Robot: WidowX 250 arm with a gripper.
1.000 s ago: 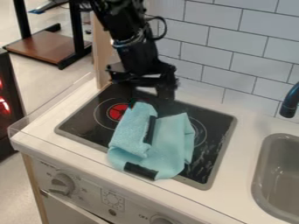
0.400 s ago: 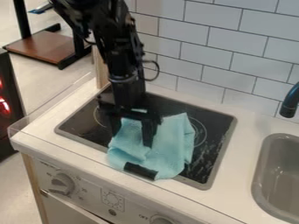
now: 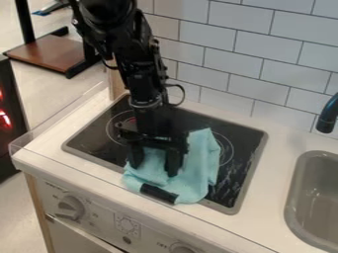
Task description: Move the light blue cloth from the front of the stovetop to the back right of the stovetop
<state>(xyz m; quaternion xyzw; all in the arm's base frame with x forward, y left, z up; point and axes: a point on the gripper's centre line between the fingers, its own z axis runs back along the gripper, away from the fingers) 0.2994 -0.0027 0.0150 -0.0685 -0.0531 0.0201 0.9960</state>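
The black gripper [image 3: 155, 169] hangs low over the left part of a light blue cloth [image 3: 198, 170], its two fingers spread wide. Part of the cloth shows between the fingers, and they cover some of its folded section. A dark band [image 3: 158, 192] crosses the front edge of the cloth. Rumpled and folded, the cloth lies on the black stovetop [image 3: 92, 133] and reaches over its front rim.
A grey sink [image 3: 320, 197] with a dark faucet [image 3: 327, 116] is at the right. White tiles [image 3: 251, 59] line the wall behind the counter [image 3: 277, 183]. Knobs [image 3: 70, 207] sit on the stove's front, and a clear guard [image 3: 59, 116] stands along the left edge.
The gripper has moved forward and down from behind the cloth to over its left part. The folded section of the cloth looks slightly shifted, with the gripper now covering much of it.
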